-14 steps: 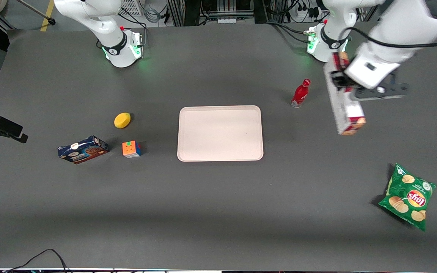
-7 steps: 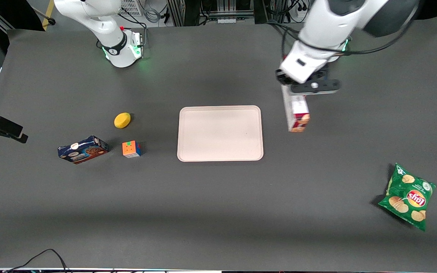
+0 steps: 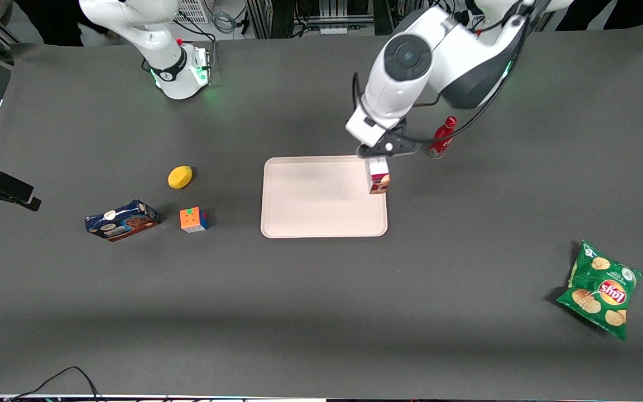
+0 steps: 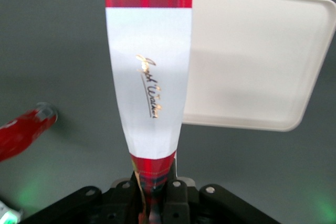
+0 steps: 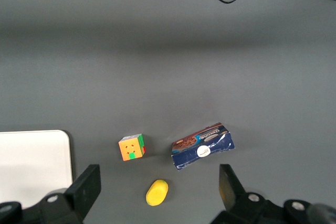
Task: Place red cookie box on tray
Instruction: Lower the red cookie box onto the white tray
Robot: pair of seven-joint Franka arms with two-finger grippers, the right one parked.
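**Carton suspended over tray edge**

I see the tray (image 3: 321, 212) lying flat on the table. Above its edge nearest the working arm hangs the red cookie box (image 3: 378, 175), its middle clamped in the gripper (image 4: 155, 192).

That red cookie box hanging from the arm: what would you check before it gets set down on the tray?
1. Grip: gripper shut on the middle of the red cookie box: ok.
2. Position: the box hangs over the edge of the tray at the working arm's end, not its middle: not ok.
3. Tray surface bare: ok.
4. Red bottle stands close to the arm: cannot tell if it has room.
5. Orientation: box held roughly level, not on end: ok.
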